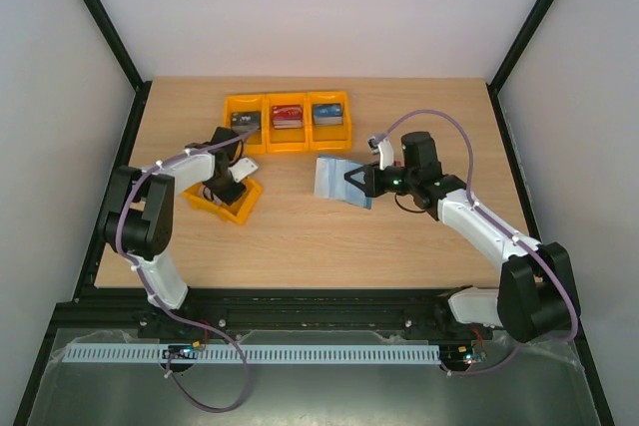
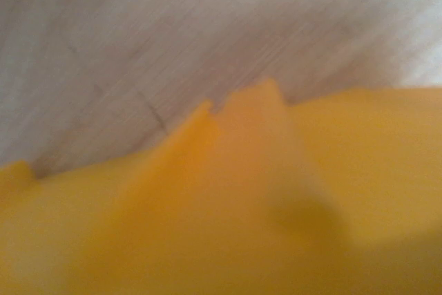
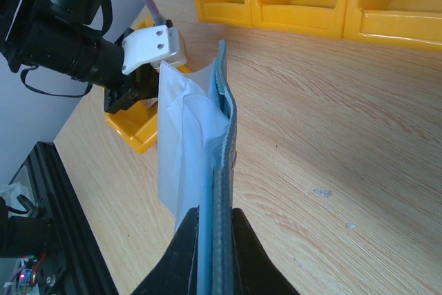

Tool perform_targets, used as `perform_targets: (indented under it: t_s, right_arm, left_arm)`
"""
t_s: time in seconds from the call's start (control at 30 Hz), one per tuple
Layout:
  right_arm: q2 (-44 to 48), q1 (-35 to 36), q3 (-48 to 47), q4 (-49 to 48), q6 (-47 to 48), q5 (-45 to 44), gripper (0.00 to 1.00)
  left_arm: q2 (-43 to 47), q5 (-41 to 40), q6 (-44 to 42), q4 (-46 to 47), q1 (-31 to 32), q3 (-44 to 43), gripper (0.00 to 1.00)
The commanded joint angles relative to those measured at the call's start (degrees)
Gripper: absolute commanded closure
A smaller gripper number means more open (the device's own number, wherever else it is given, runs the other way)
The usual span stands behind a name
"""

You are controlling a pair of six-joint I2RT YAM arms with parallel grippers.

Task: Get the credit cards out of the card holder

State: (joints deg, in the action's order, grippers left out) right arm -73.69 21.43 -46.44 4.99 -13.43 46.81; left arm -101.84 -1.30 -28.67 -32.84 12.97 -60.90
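My right gripper (image 1: 355, 185) is shut on the near edge of the card holder (image 1: 334, 180), which hangs open above the table. In the right wrist view the holder (image 3: 222, 150) stands edge-on between my fingertips (image 3: 181, 257), teal outside, pale blue pockets fanned to the left. No credit card shows clearly in it. My left gripper (image 1: 229, 190) is down inside a single orange bin (image 1: 222, 204); it also shows in the right wrist view (image 3: 130, 99). The left wrist view is filled by the blurred bin wall (image 2: 228, 205); its fingers are hidden.
A row of three orange bins (image 1: 288, 124) stands at the back, holding a dark, a red and a blue item. The wooden table (image 1: 300, 236) has a black frame on the left and right edges.
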Motion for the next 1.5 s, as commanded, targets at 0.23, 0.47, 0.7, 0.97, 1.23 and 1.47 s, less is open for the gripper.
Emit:
perform_targets:
  t_s: [0.23, 0.47, 0.7, 0.97, 1.23, 1.47]
  right_arm:
    - [1.98, -0.14, -1.58, -0.13, 1.17, 0.88, 0.98]
    - [2.20, -0.11, -1.56, 0.12, 1.38, 0.70, 0.98]
    - [2.58, -0.16, -1.58, 0.40, 1.61, 0.22, 0.98]
    - [2.98, -0.16, -1.72, 0.50, 1.65, 0.63, 0.98]
    - [5.11, -0.14, -1.79, -0.48, 1.54, 5.54, 0.98]
    - [5.45, -0.08, -2.18, -4.05, -1.55, 13.29, 0.98]
  left_arm:
    - [-1.17, -12.36, 3.41, 4.65, 0.12, 1.36, 0.98]
    - [-0.55, -17.27, 2.28, 6.99, -0.69, 2.26, 0.98]
    - [0.38, -22.79, 1.03, 10.78, -1.36, 3.75, 0.98]
    - [4.37, -15.49, 2.22, 9.10, -1.90, 2.31, 0.92]
    - [12.82, -0.25, 0.87, 0.57, -6.02, -1.96, 0.79]
    - [16.49, 28.11, 1.36, -14.13, -7.21, -13.24, 0.46]
